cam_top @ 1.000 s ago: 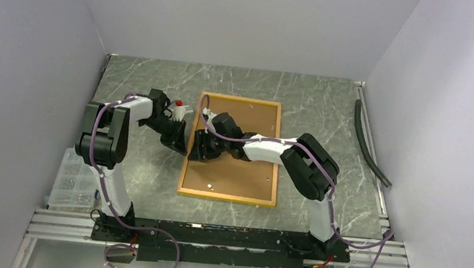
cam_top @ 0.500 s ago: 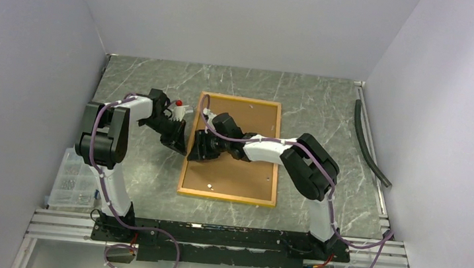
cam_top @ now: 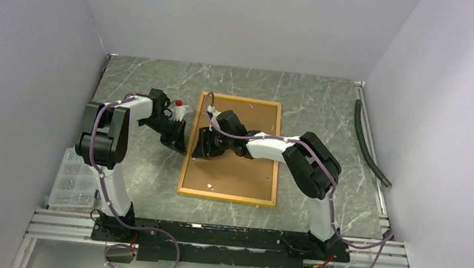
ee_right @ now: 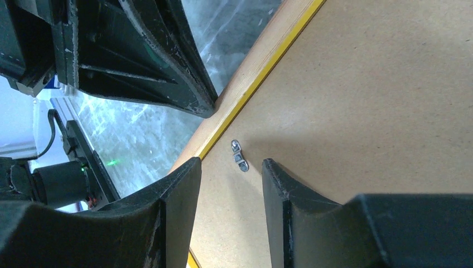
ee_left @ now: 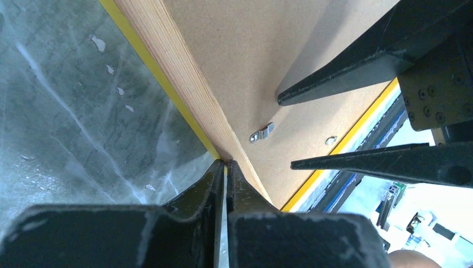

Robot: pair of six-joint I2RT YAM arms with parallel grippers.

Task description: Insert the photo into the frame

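The frame [cam_top: 224, 197] lies face down on the table, its pale wood rail [ee_left: 184, 84] and yellow edge showing. The brown backing board [cam_top: 244, 168] fills it. The photo is hidden. My left gripper [cam_top: 181, 147] is shut, and its tips [ee_left: 225, 163] touch the outer side of the frame's left rail. My right gripper [cam_top: 205, 145] is open just above the board by that same rail [ee_right: 245, 72]. Its fingertips [ee_right: 195, 164] sit on either side of a small metal clip [ee_right: 240, 156], which also shows in the left wrist view [ee_left: 262, 133].
A clear plastic parts box [cam_top: 73, 180] sits at the table's near left edge. A black hose [cam_top: 369, 144] lies along the right wall. White walls close in three sides. A second metal clip [cam_top: 207, 186] sits near the board's near edge.
My right gripper has shifted a little farther back along the frame's left rail. The left gripper and the frame have not moved.
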